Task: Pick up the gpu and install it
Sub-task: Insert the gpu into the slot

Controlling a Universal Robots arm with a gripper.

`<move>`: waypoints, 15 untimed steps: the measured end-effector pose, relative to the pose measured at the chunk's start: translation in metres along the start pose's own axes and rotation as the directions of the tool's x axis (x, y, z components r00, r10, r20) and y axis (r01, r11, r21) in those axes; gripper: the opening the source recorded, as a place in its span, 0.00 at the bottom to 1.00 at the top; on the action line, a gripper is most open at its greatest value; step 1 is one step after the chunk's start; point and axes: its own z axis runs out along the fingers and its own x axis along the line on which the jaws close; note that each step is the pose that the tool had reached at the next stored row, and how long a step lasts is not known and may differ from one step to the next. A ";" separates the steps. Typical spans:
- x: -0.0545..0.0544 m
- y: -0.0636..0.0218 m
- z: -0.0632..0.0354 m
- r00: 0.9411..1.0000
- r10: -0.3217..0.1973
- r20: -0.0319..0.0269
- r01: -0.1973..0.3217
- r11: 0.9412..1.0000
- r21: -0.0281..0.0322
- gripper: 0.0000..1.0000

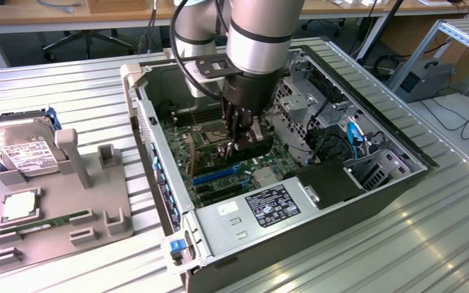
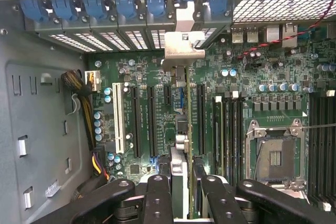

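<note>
The install step is in hand: the gpu (image 2: pixel 181 145) is held edge-on by the pincer (image 2: pixel 184 192) at the frame's lower centre, above a motherboard slot (image 2: pixel 201 119); careful alignment is needed.

Open computer case (image 1: pixel 356 201): gripper (image 1: pixel 239 145) deep inside, closed on gpu (image 2: pixel 181 124) standing edge-on over motherboard (image 2: pixel 157 77). Drive cage and cable bundle (image 1: pixel 332 143) crowd the exterior view's right; case wall (image 1: pixel 149 140) bounds the left. Slots (image 2: pixel 142 121) beside the card lie bare.
</note>
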 end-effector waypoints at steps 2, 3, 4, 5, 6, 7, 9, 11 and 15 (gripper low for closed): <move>0.000 0.0001 0.0001 1.000 0.000 0.000 0.000 1.000 0.000 0.27; 0.000 0.0002 0.0001 1.000 0.000 0.000 0.000 1.000 0.000 0.27; 0.000 0.0005 0.0002 1.000 0.000 0.000 0.000 1.000 0.000 0.27; 0.000 0.0007 0.0003 1.000 0.000 0.000 0.000 1.000 0.000 0.27; 0.000 0.0008 0.0003 1.000 0.000 0.000 0.000 1.000 0.000 0.27; 0.000 0.0010 0.0004 1.000 0.000 0.000 0.000 1.000 0.000 0.27; 0.000 0.0014 0.0005 1.000 0.000 0.000 0.000 1.000 0.000 0.27; 0.000 0.0018 0.0007 1.000 0.000 0.000 0.000 1.000 0.000 0.27; 0.000 0.0025 0.0009 1.000 0.000 0.000 0.000 1.000 0.000 0.27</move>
